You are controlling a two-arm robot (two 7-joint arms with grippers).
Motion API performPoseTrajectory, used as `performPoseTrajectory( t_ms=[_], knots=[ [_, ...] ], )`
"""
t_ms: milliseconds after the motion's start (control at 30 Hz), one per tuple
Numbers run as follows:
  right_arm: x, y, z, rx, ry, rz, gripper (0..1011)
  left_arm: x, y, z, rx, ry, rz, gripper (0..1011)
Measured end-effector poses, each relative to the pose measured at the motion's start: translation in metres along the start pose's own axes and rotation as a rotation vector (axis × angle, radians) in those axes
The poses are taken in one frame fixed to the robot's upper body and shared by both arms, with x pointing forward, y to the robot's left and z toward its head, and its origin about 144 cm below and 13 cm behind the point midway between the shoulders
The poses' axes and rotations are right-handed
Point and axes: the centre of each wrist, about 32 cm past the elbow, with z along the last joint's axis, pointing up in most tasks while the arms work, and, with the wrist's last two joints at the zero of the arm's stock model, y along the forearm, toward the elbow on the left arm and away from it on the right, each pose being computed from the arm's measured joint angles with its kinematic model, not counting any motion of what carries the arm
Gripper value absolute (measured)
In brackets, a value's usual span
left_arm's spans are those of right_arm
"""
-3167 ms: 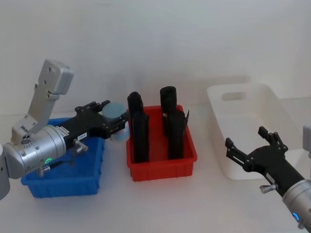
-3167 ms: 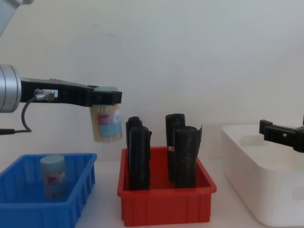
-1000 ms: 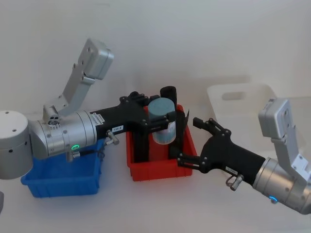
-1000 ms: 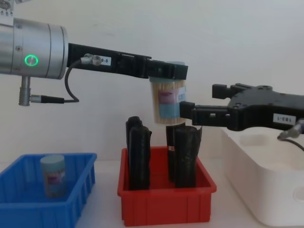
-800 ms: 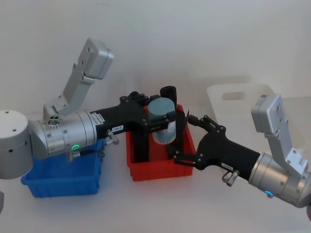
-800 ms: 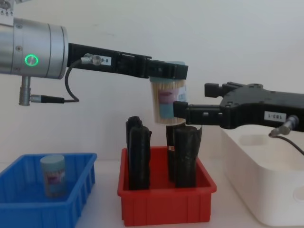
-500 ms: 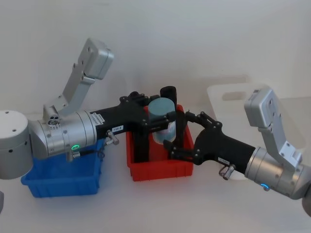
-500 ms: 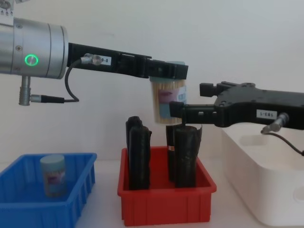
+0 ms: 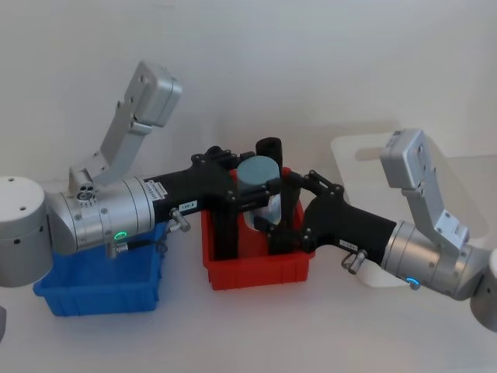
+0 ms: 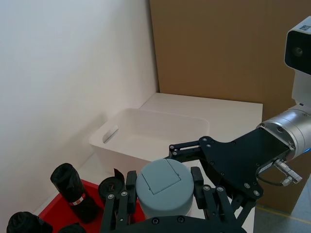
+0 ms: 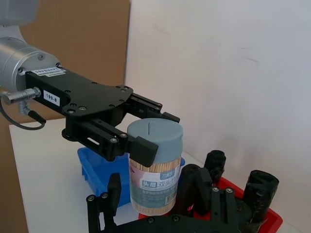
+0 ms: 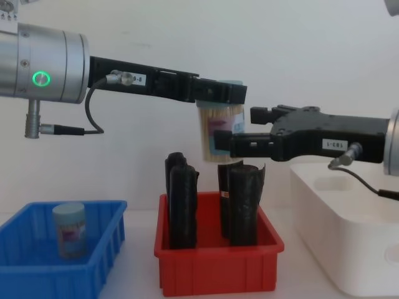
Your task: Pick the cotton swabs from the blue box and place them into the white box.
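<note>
Pinching one tub of cotton swabs by its lid end, your left gripper holds it over the red bin, likely so the other arm can take it. Your right gripper is spread around its lower half. A second ago it was farther back, toward the white box. Another tub waits in the blue box.

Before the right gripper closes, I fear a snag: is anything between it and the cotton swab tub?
Nothing visible. The open right gripper flanks the cotton swab tub low down, below the left gripper clamping its lid; the black rolls stand lower, in the red bin.
</note>
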Motion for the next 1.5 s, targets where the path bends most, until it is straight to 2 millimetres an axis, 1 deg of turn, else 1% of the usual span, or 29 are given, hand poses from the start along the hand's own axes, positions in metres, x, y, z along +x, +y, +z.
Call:
performPoseTrajectory(
  t_ms=[33,67,133,167,233,267,300,333,400,433,467,500,667,767,800,833,933,967,1133,1500],
  knots=[
    [0.001,0.001,0.000,0.001,0.002,0.002,1001,0.000,0.000,0.000,0.000,0.000,0.000,670],
    [0.003,0.003,-0.001,0.004,0.007,0.011,972,0.000,0.000,0.000,0.000,0.000,0.000,670],
    [0.004,0.004,-0.002,0.007,0.011,0.019,964,0.000,0.000,0.000,0.000,0.000,0.000,670],
    [0.006,0.006,-0.002,0.009,0.016,0.026,921,0.000,0.000,0.000,0.000,0.000,0.000,670],
    [0.008,0.008,-0.003,0.012,0.024,0.038,888,0.000,0.000,0.000,0.000,0.000,0.000,670],
    [0.009,0.009,-0.003,0.012,0.026,0.041,838,0.000,0.000,0.000,0.000,0.000,0.000,670],
    [0.010,0.010,-0.003,0.014,0.028,0.046,822,0.000,0.000,0.000,0.000,0.000,0.000,670],
    [0.011,0.011,-0.004,0.015,0.032,0.050,768,0.000,0.000,0.000,0.000,0.000,0.000,670],
    [0.012,0.012,-0.004,0.016,0.035,0.055,732,0.000,0.000,0.000,0.000,0.000,0.000,670],
    [0.013,0.013,-0.004,0.016,0.038,0.061,692,0.000,0.000,0.000,0.000,0.000,0.001,670],
    [0.013,0.014,-0.004,0.017,0.040,0.063,692,0.000,0.000,0.000,0.000,0.000,0.001,670],
    [0.014,0.014,-0.005,0.017,0.041,0.064,642,0.000,0.000,0.000,0.000,0.000,0.002,670],
    [0.016,0.016,-0.005,0.018,0.048,0.071,636,0.000,0.000,0.000,0.000,0.000,0.004,671],
    [0.017,0.016,-0.005,0.018,0.051,0.071,635,0.000,0.000,0.000,0.000,0.000,0.001,691],
    [0.018,0.017,-0.005,0.018,0.052,0.070,636,0.000,0.000,0.000,0.000,0.000,0.001,755],
    [0.019,0.017,-0.005,0.018,0.053,0.070,635,0.000,0.000,0.000,0.000,0.000,0.000,794],
    [0.020,0.016,-0.005,0.017,0.056,0.068,635,0.000,0.000,0.000,0.000,0.000,0.000,847],
    [0.020,0.016,-0.005,0.018,0.056,0.067,635,0.000,0.000,0.000,0.000,0.000,0.000,899],
    [0.023,0.015,-0.004,0.017,0.057,0.061,636,0.000,0.000,0.000,0.000,0.000,0.000,1003],
    [0.028,0.009,-0.004,0.013,0.059,0.030,636,0.000,0.000,0.000,0.000,0.000,0.000,1000]
  ],
)
